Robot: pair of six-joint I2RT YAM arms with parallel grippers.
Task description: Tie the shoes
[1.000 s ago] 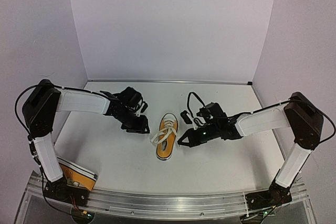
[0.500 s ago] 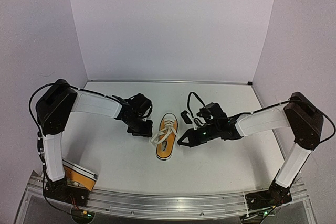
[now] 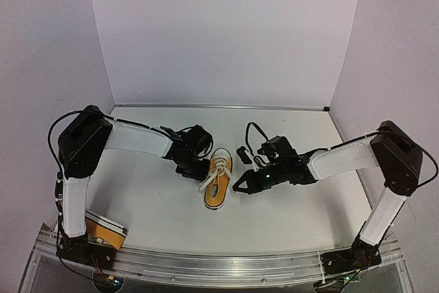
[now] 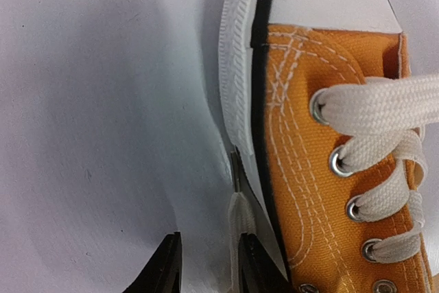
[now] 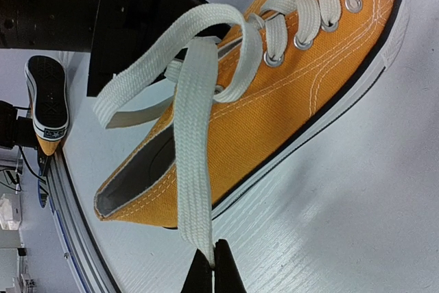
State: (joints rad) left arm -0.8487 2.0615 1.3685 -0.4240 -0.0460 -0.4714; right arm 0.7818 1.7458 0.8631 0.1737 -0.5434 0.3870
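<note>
One orange-yellow shoe [image 3: 221,178] lies mid-table with its white laces loose. My left gripper [image 3: 202,168] is at its left side, low on the table. In the left wrist view its jaws [image 4: 209,267] stand apart, and a lace end [image 4: 238,212] with its aglet lies between them against the right finger [image 4: 255,265], beside the shoe's sole [image 4: 236,66]. My right gripper [image 5: 214,267] is shut on the other white lace [image 5: 193,169], which runs taut up to the shoe [image 5: 274,108]. The second shoe [image 3: 103,228] lies by the left arm's base, its sole [image 5: 46,97] facing the right wrist camera.
A small black part [image 3: 241,150] and a looping cable [image 3: 251,128] lie behind the right gripper. An aluminium rail [image 3: 219,263] runs along the near edge. White walls [image 3: 219,32] close the back and sides.
My left arm has swung right and brought its gripper up against the shoe's left side, around the lace end. The right gripper has stayed put, still holding its lace.
</note>
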